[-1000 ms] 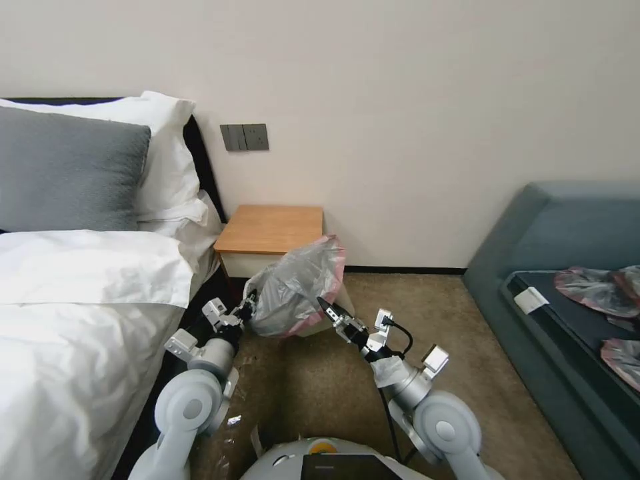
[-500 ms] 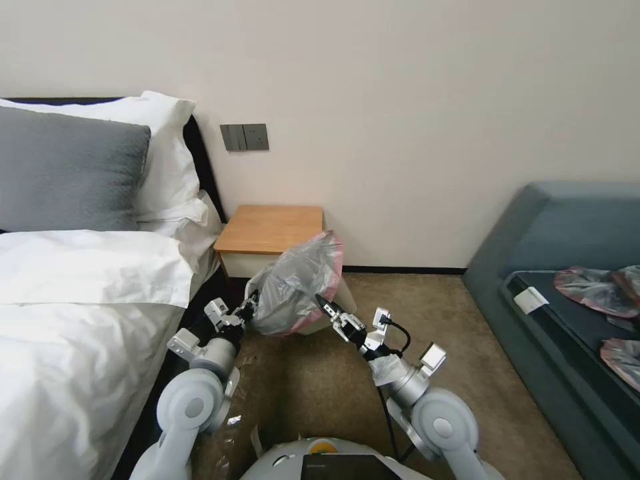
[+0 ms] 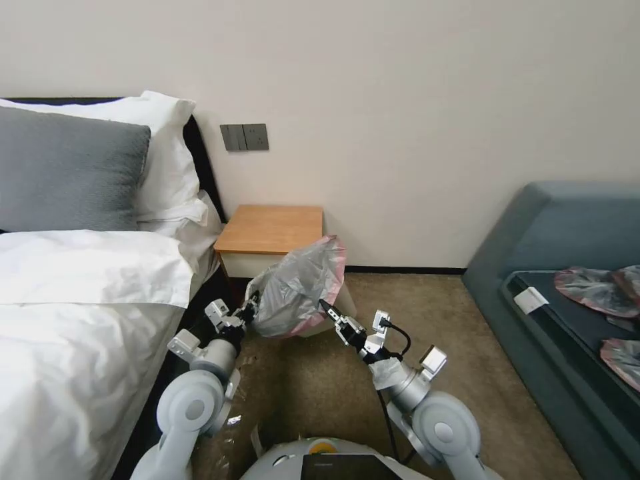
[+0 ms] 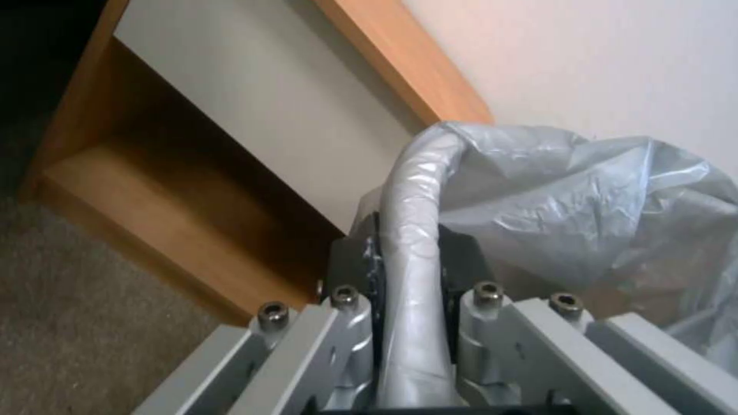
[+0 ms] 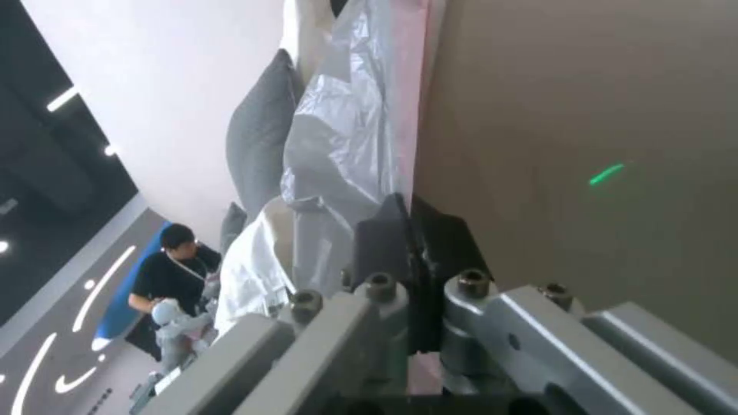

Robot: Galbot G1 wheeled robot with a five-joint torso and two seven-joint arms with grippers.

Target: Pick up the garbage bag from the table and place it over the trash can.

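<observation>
Both hands grip the garbage bag point(image 3: 297, 287): left hand point(image 3: 251, 308) clenches a rolled edge, right hand point(image 3: 327, 307) its pink rim, before the worktop point(image 3: 270, 229).

The garbage bag point(image 3: 299, 283), crinkled translucent grey with a pink-red edge, is held billowed open just in front of the table point(image 3: 270, 229). The cream trash can point(image 3: 340, 313) is largely covered beneath it, on the carpet.

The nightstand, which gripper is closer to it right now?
Left. The left gripper, shut on the garbage bag, sits just before the nightstand; the right gripper grips the bag's other edge, farther out over the carpet.
</observation>
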